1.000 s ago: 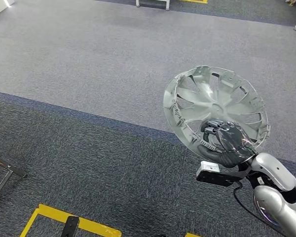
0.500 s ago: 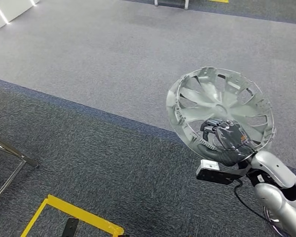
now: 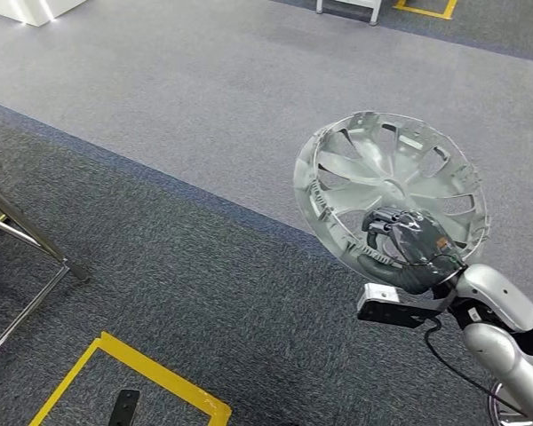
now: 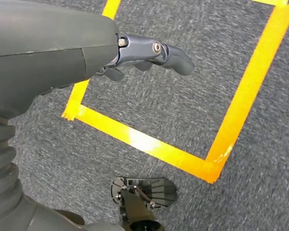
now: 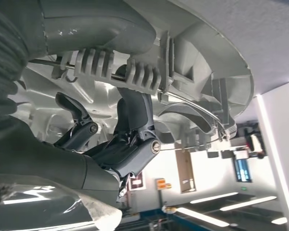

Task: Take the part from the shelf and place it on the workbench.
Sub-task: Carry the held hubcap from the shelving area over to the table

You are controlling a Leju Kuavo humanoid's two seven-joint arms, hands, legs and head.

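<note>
The part is a silver wheel cover (image 3: 391, 182) with curved spokes, held up over the carpet at the right of the head view, its inner side facing me. My right hand (image 3: 408, 253) grips its near rim, dark fingers hooked through the spokes. In the right wrist view the fingers (image 5: 136, 120) wrap the ribbed rim of the wheel cover (image 5: 194, 62). My left hand (image 4: 99, 53) hangs above the floor with its fingers (image 4: 161, 50) stretched out and nothing in it.
Grey and dark blue carpet (image 3: 183, 177) covers the floor. A yellow tape outline (image 3: 143, 373) lies at the lower left, also under my left hand as yellow tape (image 4: 223, 125). A metal frame leg (image 3: 29, 240) stands at the left edge. White furniture legs (image 3: 347, 7) show far back.
The camera has turned: the floor, tape outline and metal frame have slid rightwards and upwards in the picture. The wheel cover stays in my right hand at about the same place.
</note>
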